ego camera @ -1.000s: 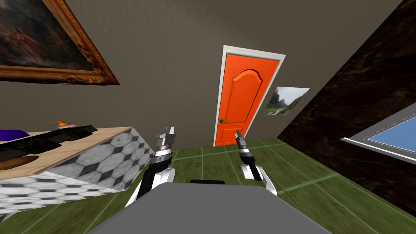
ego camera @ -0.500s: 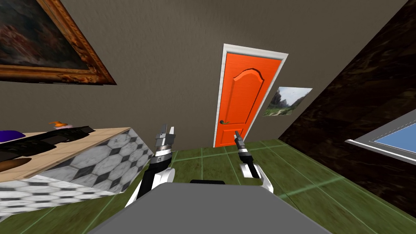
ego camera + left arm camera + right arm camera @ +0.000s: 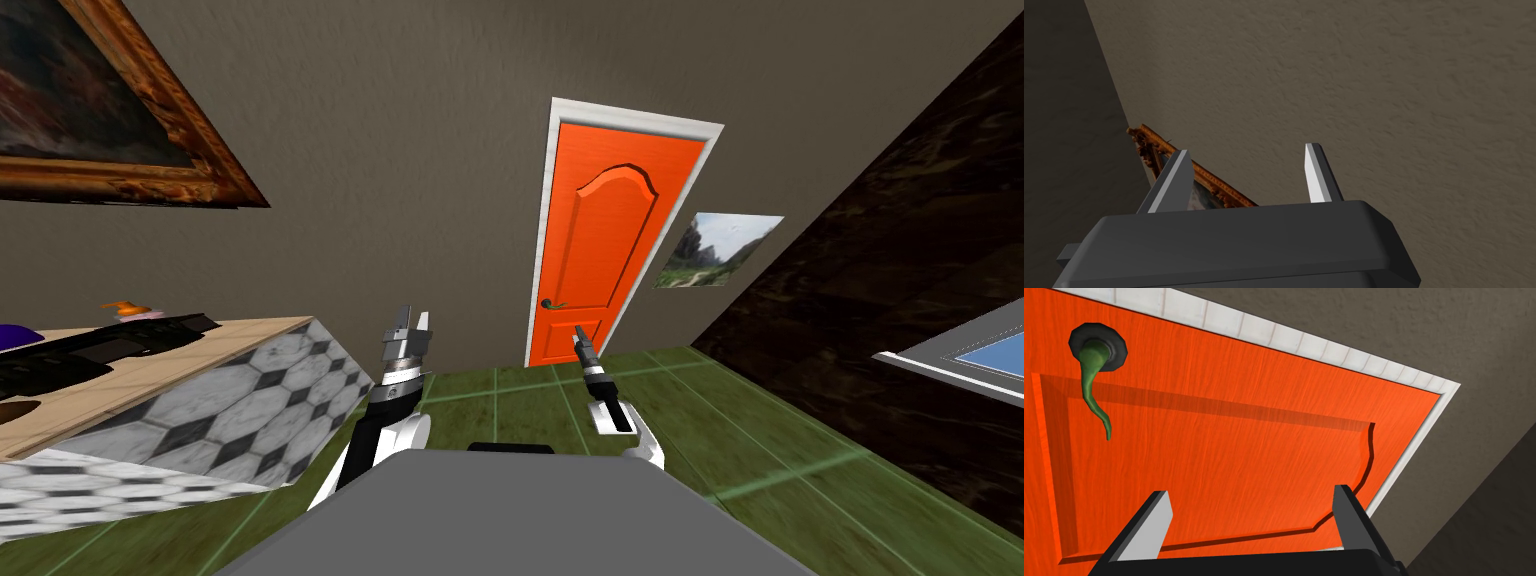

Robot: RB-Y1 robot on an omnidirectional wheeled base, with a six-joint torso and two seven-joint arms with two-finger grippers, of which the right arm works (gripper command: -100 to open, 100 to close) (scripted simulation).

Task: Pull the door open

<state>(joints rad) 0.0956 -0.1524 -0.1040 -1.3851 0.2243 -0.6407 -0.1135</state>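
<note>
The orange door (image 3: 610, 240) stands shut in its white frame (image 3: 541, 220) on the far wall, with a green lever handle (image 3: 1094, 383) at its left edge. The right gripper (image 3: 1250, 490) points at the door panel, apart from the handle, jaws spread. The left gripper (image 3: 1248, 148) is raised beside the tiled bench (image 3: 250, 390), jaws spread too. Green floor (image 3: 520, 390) lies before the door; a landscape picture (image 3: 715, 250) hangs beside it.
</note>
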